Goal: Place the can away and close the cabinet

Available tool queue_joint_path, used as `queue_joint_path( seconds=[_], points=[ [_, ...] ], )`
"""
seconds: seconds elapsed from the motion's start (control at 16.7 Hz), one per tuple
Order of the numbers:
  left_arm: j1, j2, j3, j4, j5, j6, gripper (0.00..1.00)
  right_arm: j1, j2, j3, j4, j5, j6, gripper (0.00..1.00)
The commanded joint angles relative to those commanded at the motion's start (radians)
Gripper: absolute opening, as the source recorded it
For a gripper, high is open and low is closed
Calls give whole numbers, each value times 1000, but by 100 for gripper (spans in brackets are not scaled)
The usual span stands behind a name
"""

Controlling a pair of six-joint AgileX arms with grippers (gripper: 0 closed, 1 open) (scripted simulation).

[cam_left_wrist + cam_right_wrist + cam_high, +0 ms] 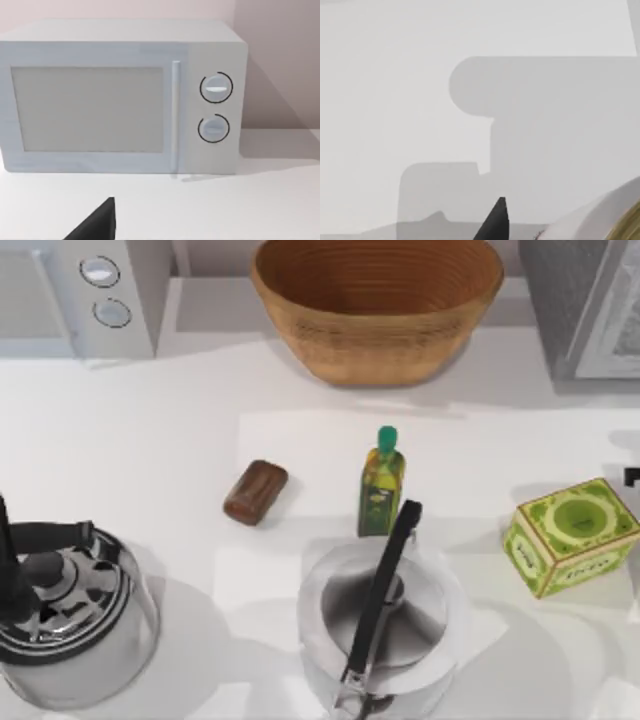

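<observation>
The white surface (pixel 150 460) carries a microwave (pixel 80 295) at the back left and a wicker basket (pixel 378 302) at the back centre; two kettles stand at the front, one left (pixel 70 625), one centre (pixel 385 625); a green box (pixel 570 535) sits right; an oil bottle (pixel 381 483) stands mid-surface, upright; a brown can (pixel 256 492) lies on its side just left of it; whether either gripper is wide or narrow, I cannot tell.

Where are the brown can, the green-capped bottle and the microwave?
brown can (pixel 256 492), top view, middle of its side.
green-capped bottle (pixel 381 492), top view, on its label.
microwave (pixel 87 109), left wrist view, on its door window.
</observation>
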Motion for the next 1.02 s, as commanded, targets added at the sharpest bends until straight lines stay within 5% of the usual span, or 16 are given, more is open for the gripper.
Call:
queue_joint_path(
  seconds=[1.02],
  points=[
    [0, 0, 0, 0, 0, 0, 100, -3, -310, 357, -666, -6, -5, 0]
  ],
)
